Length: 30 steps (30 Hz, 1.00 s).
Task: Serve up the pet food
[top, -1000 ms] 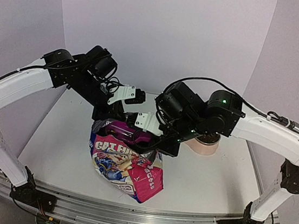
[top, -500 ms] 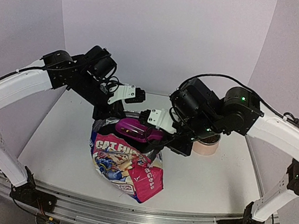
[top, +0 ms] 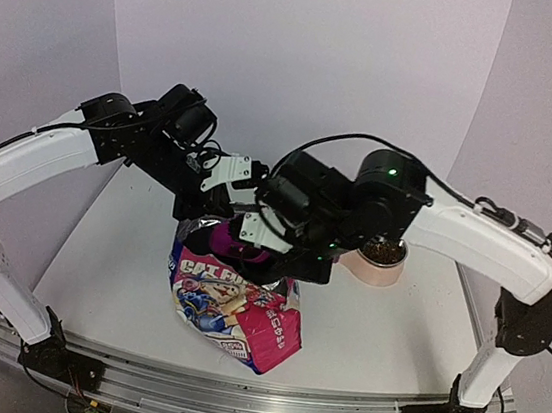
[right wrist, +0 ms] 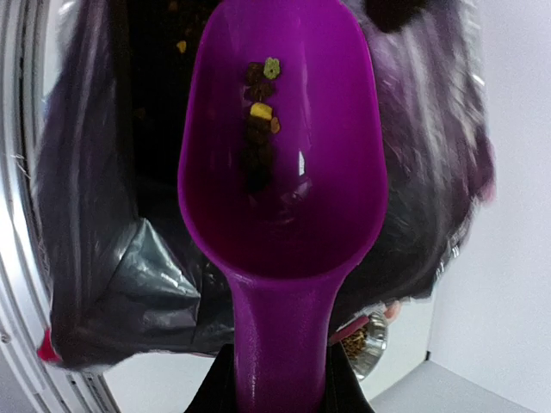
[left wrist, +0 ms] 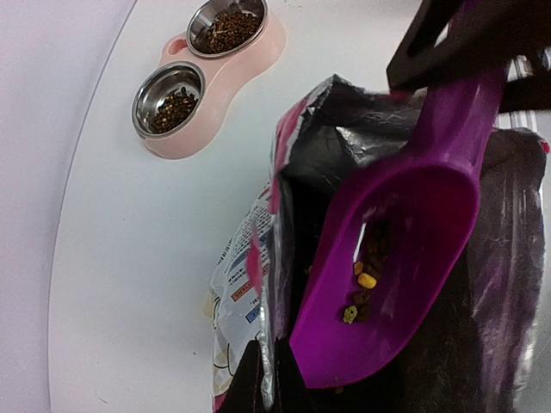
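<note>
The cat food pouch (top: pixel 233 307) stands open at the table's middle. My left gripper (left wrist: pixel 267 387) is shut on the pouch's top edge (left wrist: pixel 258 284) and holds the mouth open. My right gripper (right wrist: pixel 280 379) is shut on the handle of the magenta scoop (right wrist: pixel 275 155), whose bowl is inside the pouch mouth (left wrist: pixel 396 249). A few kibble pellets (right wrist: pixel 258 95) lie in the scoop, also seen in the left wrist view (left wrist: pixel 366 284). More kibble sits deep in the dark pouch interior (right wrist: pixel 155 52). In the top view the right gripper (top: pixel 257 239) is over the pouch top.
The pink double-bowl feeder (left wrist: pixel 215 73) stands at the back right, both steel bowls holding kibble (left wrist: pixel 228 26). It shows in the top view behind the right arm (top: pixel 382 260). Purple walls close the back and sides.
My right arm has shifted only a little, keeping the scoop at the pouch mouth. The left arm and the pouch have not moved.
</note>
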Available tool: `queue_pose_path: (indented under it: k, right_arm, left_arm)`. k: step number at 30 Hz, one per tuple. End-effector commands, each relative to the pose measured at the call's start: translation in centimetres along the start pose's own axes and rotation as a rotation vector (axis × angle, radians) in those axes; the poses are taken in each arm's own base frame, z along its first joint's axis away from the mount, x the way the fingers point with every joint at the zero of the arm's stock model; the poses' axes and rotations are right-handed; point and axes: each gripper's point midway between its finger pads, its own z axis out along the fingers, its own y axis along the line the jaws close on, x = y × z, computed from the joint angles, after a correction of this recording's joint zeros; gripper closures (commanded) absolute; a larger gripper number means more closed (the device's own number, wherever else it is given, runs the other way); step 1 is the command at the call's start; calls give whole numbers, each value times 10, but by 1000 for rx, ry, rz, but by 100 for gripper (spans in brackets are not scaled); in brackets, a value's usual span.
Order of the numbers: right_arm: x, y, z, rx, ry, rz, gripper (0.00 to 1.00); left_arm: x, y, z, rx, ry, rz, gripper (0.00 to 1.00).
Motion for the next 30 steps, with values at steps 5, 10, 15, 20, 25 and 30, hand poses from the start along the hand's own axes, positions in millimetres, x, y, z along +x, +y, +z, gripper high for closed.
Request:
queue_pose_path:
  k: [5, 10, 15, 20, 25, 30]
  right_arm:
    - [12, -52, 39, 380, 322, -235, 100]
    - [16, -47, 68, 432, 422, -367, 100]
    - [29, -9, 116, 292, 493, -491, 100]
    - [15, 34, 150, 142, 455, -626, 100]
    - [4, 77, 176, 3, 401, -686, 100]
    - [-10, 133, 177, -245, 267, -690, 100]
  left_arm:
    - [-38, 0, -25, -1, -152, -10, 100]
    - [-48, -6, -25, 38, -171, -12, 100]
    - [-50, -18, -22, 90, -175, -6, 100]
    - [-47, -23, -18, 109, -174, -6, 100]
    - [-44, -28, -17, 127, -181, -7, 100]
    - [-38, -36, -16, 156, -177, -21, 100]
